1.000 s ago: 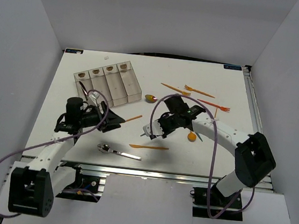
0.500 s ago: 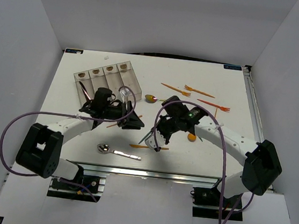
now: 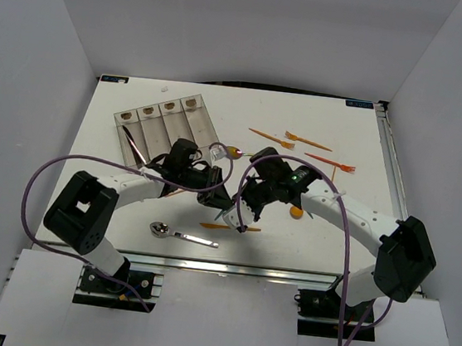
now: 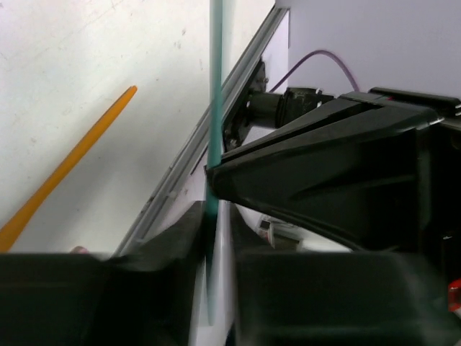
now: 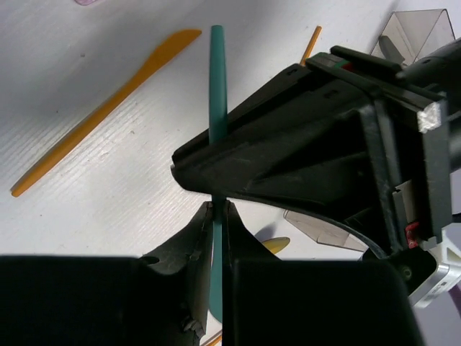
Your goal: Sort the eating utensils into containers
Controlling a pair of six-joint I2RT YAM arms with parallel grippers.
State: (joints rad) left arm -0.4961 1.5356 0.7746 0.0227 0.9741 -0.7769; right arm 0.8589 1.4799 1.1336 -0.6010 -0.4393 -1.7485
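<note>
Mid-frame, passing thin green plastic stick [image 5: 217,86]: pinched in right gripper [image 5: 217,209], left gripper [image 4: 214,216] hold unclear; next, squeeze left, free right.

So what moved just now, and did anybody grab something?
The left gripper swung right from beside the containers to the right gripper, and its fingers now straddle the teal utensil that the right gripper holds. The silver spoon, orange knife and containers stayed put.

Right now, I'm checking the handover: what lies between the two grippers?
A teal utensil handle: the right gripper pinches it, the left gripper straddles it. Both wrist views show it.
</note>
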